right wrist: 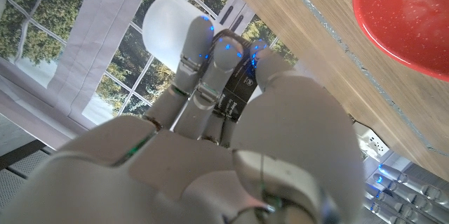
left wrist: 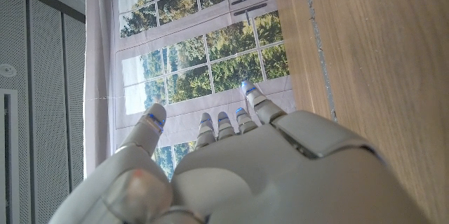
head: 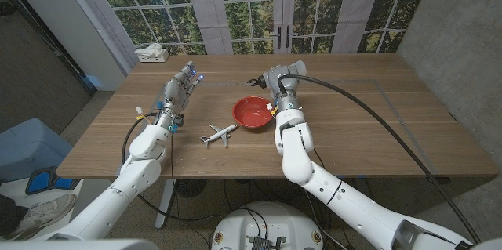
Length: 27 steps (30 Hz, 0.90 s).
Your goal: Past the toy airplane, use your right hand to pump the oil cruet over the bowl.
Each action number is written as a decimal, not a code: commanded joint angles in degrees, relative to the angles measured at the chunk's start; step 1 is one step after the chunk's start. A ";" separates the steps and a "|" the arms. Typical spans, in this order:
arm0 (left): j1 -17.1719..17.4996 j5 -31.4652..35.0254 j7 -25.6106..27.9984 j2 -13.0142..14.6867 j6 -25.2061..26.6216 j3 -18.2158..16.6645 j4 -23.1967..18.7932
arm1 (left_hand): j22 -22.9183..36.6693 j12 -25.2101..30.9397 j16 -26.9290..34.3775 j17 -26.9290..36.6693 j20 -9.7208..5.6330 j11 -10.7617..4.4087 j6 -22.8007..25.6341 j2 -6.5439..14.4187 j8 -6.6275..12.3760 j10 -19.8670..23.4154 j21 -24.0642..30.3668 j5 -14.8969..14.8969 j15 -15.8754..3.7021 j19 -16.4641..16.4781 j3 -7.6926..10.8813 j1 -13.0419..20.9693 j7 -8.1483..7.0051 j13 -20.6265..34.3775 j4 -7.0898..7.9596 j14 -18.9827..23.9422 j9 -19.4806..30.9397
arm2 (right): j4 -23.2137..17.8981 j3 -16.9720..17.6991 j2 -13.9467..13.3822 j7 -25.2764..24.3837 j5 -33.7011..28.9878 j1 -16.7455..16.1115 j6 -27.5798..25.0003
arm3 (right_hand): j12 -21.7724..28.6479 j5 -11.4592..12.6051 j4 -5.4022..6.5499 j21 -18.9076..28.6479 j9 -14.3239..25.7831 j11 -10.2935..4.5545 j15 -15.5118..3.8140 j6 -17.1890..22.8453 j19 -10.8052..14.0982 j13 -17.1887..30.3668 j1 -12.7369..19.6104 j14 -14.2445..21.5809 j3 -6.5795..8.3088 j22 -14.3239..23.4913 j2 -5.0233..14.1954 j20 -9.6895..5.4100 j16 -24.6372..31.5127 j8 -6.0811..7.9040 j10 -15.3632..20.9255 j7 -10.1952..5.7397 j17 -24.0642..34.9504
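Note:
A red bowl (head: 252,113) sits mid-table, and it also appears in the right wrist view (right wrist: 410,20). A white toy airplane (head: 219,133) lies just to its left, nearer the front edge. My right hand (head: 276,79) is raised behind the bowl's far rim and grips the oil cruet (head: 256,82), whose dark spout sticks out to the left. In the right wrist view my fingers (right wrist: 210,55) wrap the cruet (right wrist: 165,17), showing its white rounded bottom and a black label. My left hand (head: 179,89) hovers at the table's left with fingers straight and apart, holding nothing.
A tissue box (head: 153,52) stands at the table's far left corner. Windows run behind the table (head: 376,109). A concrete wall stands on the right.

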 commanded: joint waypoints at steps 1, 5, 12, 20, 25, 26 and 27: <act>0.47 -0.41 -0.24 -0.09 -0.41 -0.22 -0.10 | 0.35 0.22 -0.07 0.21 -1.05 0.13 0.00 4.75 0.15 0.06 -0.17 0.32 -3.53 0.30 0.05 0.45 -0.22 0.23 0.47 0.09 0.10 | 1.29 -0.83 -0.39 0.07 -3.41 0.70 0.75 | 11.56 0.73 5.75 1.60 3.93 -2.47 -0.10 9.43 -0.31 21.83 -3.99 0.14 7.51 0.31 3.63 -5.90 2.06 0.04 18.33 -1.55 0.79; 0.61 -0.51 -0.30 -0.14 -0.58 -0.31 -0.10 | 0.35 0.21 -0.06 0.22 -1.05 0.10 0.01 4.76 0.15 0.04 -0.22 0.35 -3.54 0.32 0.10 0.45 -0.25 0.22 0.59 0.11 0.10 | 4.03 -1.02 1.23 1.72 -7.78 1.09 -0.68 | 19.11 0.88 4.94 2.97 7.19 -3.06 -0.15 10.38 -0.23 34.88 -4.57 0.06 8.19 0.70 3.29 -5.81 5.19 -0.79 18.08 -1.98 1.32; 0.62 -0.62 -0.56 -0.21 -0.96 -0.44 0.08 | 0.35 0.24 -0.06 0.22 -1.05 0.11 0.01 4.72 0.15 0.13 -0.32 0.39 -3.53 0.35 0.20 0.46 -0.25 0.23 0.77 0.14 0.10 | 4.66 -0.67 1.79 3.60 -10.17 1.11 -0.31 | 22.41 1.09 4.76 3.81 9.71 -2.98 -0.14 12.03 -0.34 41.04 -5.58 -0.75 8.86 1.61 2.92 -5.70 7.78 -0.63 17.67 -1.44 1.54; 0.56 -0.69 -0.64 -0.26 -0.96 -0.47 0.16 | 0.36 0.23 -0.07 0.21 -1.06 0.03 -0.09 4.69 0.11 0.12 -0.41 0.44 -3.59 0.39 0.31 0.49 -0.34 0.23 0.92 0.15 0.10 | 3.04 -0.25 1.01 2.34 -7.84 0.64 1.02 | 22.58 1.43 4.81 3.89 11.72 -2.61 -0.12 13.53 -0.71 41.22 -6.49 -1.28 9.22 2.00 2.66 -5.71 9.52 -0.19 18.19 -0.98 1.56; 0.45 -0.65 -0.62 -0.31 -0.92 -0.43 0.23 | 0.36 0.24 -0.08 0.19 -1.06 0.09 -0.11 4.66 0.11 0.16 -0.47 0.47 -3.61 0.46 0.39 0.52 -0.37 0.23 1.02 0.18 0.10 | 2.47 0.07 0.72 1.08 -6.01 0.44 1.35 | 22.59 1.55 4.91 3.93 12.83 -2.49 -0.12 13.66 -0.69 41.08 -6.96 -1.42 9.32 2.06 2.72 -5.72 10.39 -0.19 18.58 -0.89 1.53; 0.45 -0.65 -0.62 -0.31 -0.92 -0.43 0.23 | 0.36 0.24 -0.08 0.19 -1.05 0.15 -0.11 4.66 0.11 0.15 -0.49 0.47 -3.57 0.46 0.41 0.53 -0.39 0.23 1.05 0.17 0.10 | 2.45 0.05 0.68 0.96 -5.87 0.46 1.34 | 22.59 1.56 4.90 3.90 12.94 -2.53 -0.12 13.76 -0.71 41.11 -6.98 -1.43 9.35 2.01 2.75 -5.73 10.48 -0.15 18.57 -0.84 1.53; 0.43 -0.60 -0.64 -0.29 -0.91 -0.41 0.25 | 0.36 0.22 -0.09 0.18 -1.05 0.06 -0.13 4.65 0.10 0.12 -0.51 0.48 -3.58 0.46 0.42 0.54 -0.38 0.23 1.05 0.17 0.10 | 2.27 0.14 0.63 1.17 -5.57 0.50 1.44 | 22.55 1.58 4.89 3.90 13.13 -2.49 -0.12 13.87 -0.68 41.06 -7.02 -1.45 9.38 2.00 2.77 -5.74 10.63 -0.12 18.57 -0.86 1.53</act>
